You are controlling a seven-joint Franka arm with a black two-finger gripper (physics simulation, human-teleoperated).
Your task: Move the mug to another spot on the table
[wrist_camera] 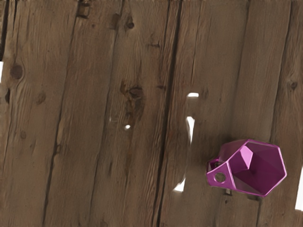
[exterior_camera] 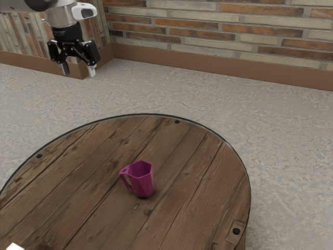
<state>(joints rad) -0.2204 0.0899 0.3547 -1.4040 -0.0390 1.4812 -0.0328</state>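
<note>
At the middle of the table (exterior_camera: pixel 208 156), your mug (exterior_camera: pixel 139 178) stands upright, handle toward the exterior view's left; gripper (exterior_camera: pixel 79 72) far left, fingers spread, empty.

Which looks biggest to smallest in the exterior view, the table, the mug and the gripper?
The table is clearly largest.
The gripper and the mug look about alike; camera distance differs, so I won't rank them.

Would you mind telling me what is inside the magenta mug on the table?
Nothing shows inside the mug: the wrist view looks into its mouth at bare magenta walls. Its near wall hides part of the bottom.
</note>
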